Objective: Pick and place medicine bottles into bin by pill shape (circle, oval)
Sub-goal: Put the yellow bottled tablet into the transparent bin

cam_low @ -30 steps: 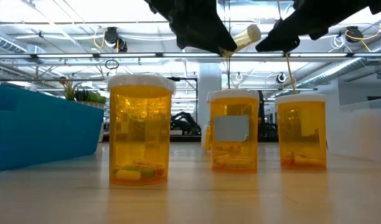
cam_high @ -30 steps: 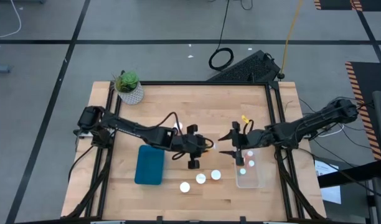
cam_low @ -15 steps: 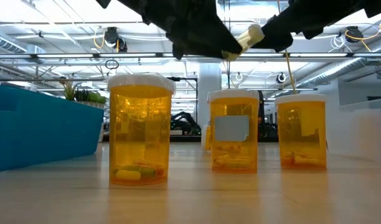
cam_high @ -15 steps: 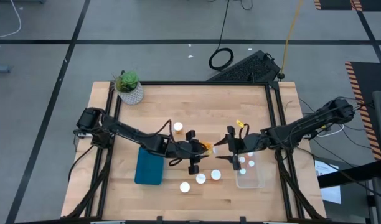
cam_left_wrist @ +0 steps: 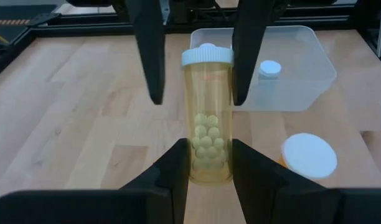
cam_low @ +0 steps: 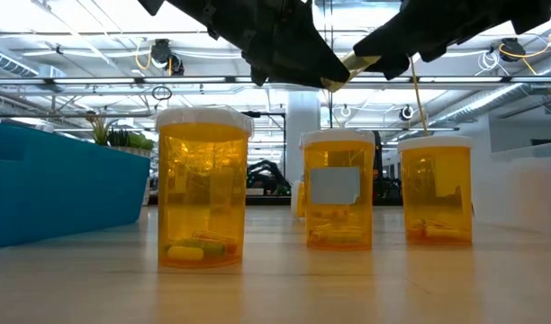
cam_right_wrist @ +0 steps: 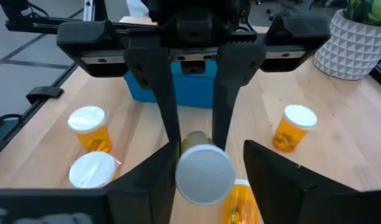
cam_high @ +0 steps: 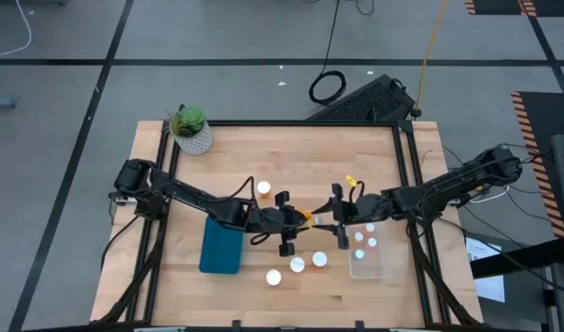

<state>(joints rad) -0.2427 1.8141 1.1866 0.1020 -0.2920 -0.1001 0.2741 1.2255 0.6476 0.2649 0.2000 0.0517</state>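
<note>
Mid-bench handover: the left end effector (cam_high: 300, 218) clamps a bottle of round pills (cam_left_wrist: 207, 115) as the right end effector (cam_high: 338, 219), fingers spread, brackets its cap; four bottles sit in the clear bin (cam_high: 381, 267), four wait outside.

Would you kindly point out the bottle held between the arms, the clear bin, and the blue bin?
held bottle (cam_left_wrist: 207, 118), left wrist view, on its translucent body.
clear bin (cam_left_wrist: 305, 62), left wrist view, on its side wall.
blue bin (cam_high: 221, 245), high view, on its top face.
</note>
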